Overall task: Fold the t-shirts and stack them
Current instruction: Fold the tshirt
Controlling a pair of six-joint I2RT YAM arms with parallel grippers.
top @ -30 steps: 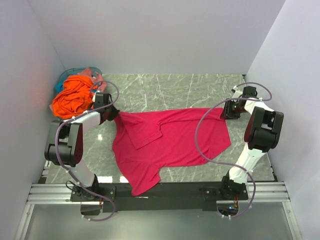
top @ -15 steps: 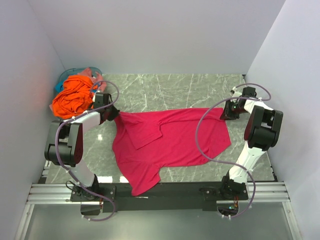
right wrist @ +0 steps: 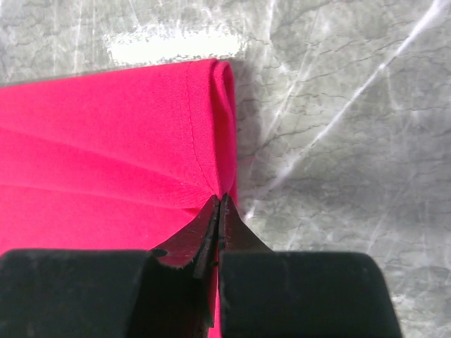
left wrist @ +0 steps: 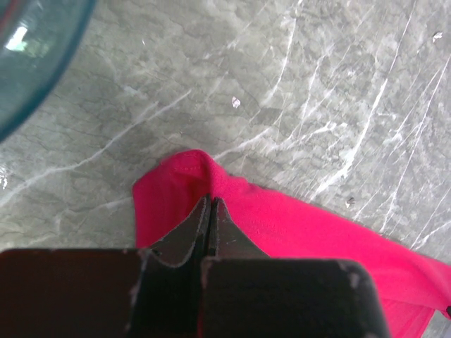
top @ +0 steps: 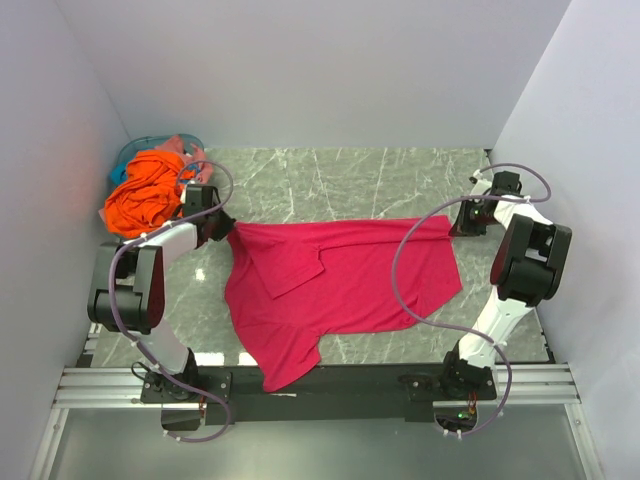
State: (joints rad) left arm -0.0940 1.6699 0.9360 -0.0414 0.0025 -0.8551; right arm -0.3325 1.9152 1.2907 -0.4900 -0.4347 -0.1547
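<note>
The crimson-pink t-shirt (top: 340, 280) lies spread across the marble table, one sleeve hanging over the near edge. My left gripper (top: 226, 228) is shut on its far left corner; the left wrist view shows the jaws (left wrist: 209, 204) pinching the cloth (left wrist: 282, 218). My right gripper (top: 455, 224) is shut on its far right corner, the jaws (right wrist: 220, 201) closed on the hemmed edge (right wrist: 141, 155). The bright orange t-shirt (top: 145, 192) is heaped in the basket at the far left, with a bit of salmon-pink cloth (top: 190, 152) behind it.
The round teal basket (top: 135, 152) stands in the far left corner against the wall; its rim shows in the left wrist view (left wrist: 35, 56). White walls close in the left, far and right sides. A metal rail (top: 320, 385) runs along the near edge.
Both grippers have barely moved, and the shirt looks much the same. The left stays shut on the shirt; the right has just closed on it.
</note>
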